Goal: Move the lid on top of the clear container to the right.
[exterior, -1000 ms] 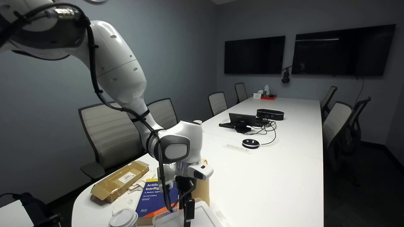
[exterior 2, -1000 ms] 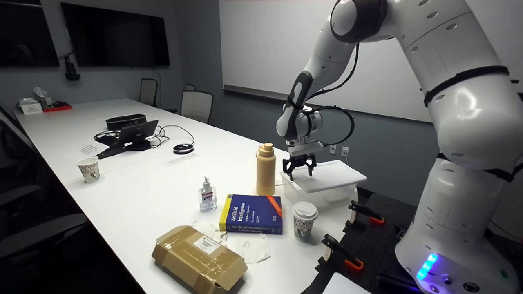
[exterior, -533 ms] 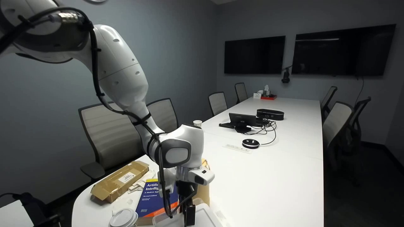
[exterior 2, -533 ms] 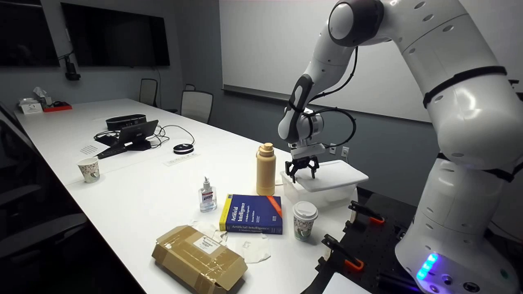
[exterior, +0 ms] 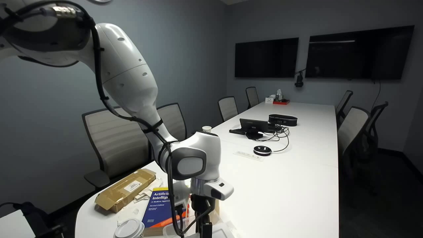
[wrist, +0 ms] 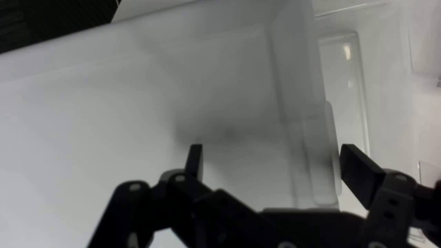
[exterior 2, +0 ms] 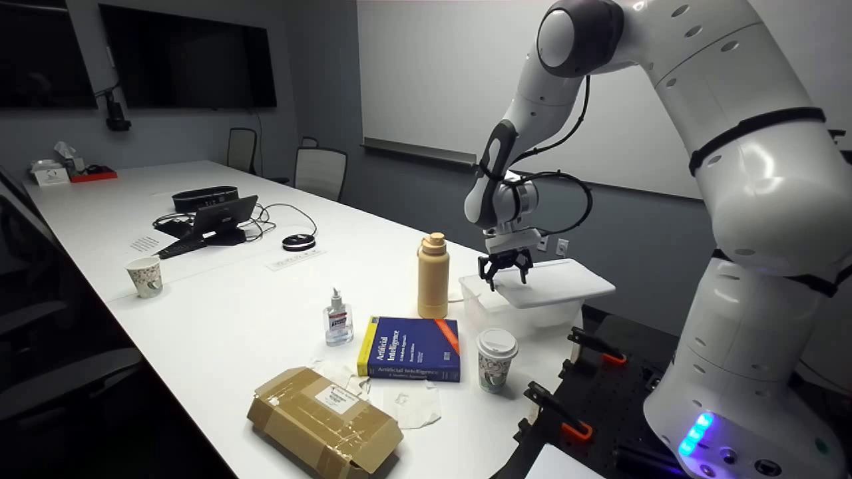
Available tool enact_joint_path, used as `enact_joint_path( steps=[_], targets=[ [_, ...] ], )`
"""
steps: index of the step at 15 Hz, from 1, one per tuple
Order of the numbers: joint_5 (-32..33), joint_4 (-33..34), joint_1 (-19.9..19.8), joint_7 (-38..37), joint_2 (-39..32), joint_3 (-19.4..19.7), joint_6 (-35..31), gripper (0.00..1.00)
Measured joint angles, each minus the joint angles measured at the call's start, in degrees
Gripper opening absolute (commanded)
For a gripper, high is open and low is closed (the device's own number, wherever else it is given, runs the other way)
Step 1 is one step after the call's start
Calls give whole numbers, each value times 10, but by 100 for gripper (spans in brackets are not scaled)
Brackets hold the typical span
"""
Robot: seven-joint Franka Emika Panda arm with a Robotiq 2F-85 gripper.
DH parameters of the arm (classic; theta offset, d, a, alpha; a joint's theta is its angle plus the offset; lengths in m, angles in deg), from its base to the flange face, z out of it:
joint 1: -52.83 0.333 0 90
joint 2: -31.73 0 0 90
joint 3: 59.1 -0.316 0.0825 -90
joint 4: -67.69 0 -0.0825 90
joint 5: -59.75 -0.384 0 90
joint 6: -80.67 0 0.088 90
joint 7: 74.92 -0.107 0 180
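Arm (exterior 2: 705, 66) bent over the lid (exterior 2: 562, 283), gripper (exterior 2: 508, 284) pointing down — spread wide.
In an exterior view the forearm (exterior 2: 546, 100) slopes down to the wrist (exterior 2: 502, 203) above the lid's end; the base (exterior 2: 725, 392) stands well apart from the lid. In the wrist view one finger (wrist: 195, 162) is over the lid's top, the other just outside the lid's edge — whether either touches is hard to tell.
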Motion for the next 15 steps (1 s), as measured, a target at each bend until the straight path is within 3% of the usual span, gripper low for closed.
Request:
enact_joint_path(
  steps=[10,15],
  targets=[
    [-10,-8,-46,0,-1,5,0,100],
    [-10,-5,-49,0,1,24,0,100]
  ],
)
